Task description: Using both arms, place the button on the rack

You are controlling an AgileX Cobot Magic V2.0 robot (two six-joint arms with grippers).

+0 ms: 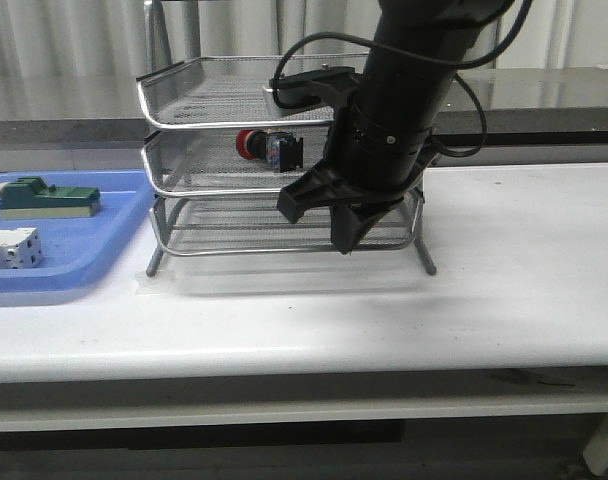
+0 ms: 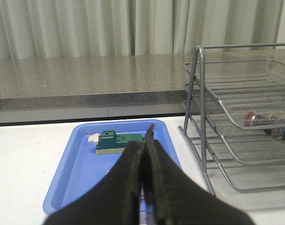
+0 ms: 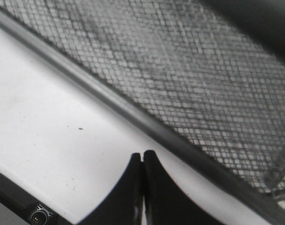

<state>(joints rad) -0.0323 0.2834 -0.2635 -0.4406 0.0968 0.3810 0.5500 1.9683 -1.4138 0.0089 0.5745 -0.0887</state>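
Button (image 1: 267, 148) is sitting in the middle tier of the rack (image 1: 184, 95), lying on its side with the red head pointing toward 9 o'clock in the front view. From the left wrist view it shows up over at about 3 o'clock, tucked behind the mesh wall.

Handling-wise it looks like a small rigid plastic thing, probably light, and not fragile. The round red head would likely roll or slip between the fingers, so the boxy black body is the better place to pinch, flat sides against the pads.

Right claw (image 1: 322, 222) hangs in front of the rack near the bottom tier, fingers clenched together with nothing between them; its wrist view shows just mesh and the tier's rim right up close. Left claw (image 2: 145, 154) is pressed closed too, empty, facing the blue tray (image 2: 77, 164) from a distance, where a green block (image 2: 119, 142) lies. A white component (image 1: 9, 248) also sits in that tray.

Room is tight around the rack: wire rims and the frame post crowd the tiers, and the gap above the middle tier looks slim. The table (image 1: 524, 260) at 3 o'clock of the rack has plenty of open surface for backing out.
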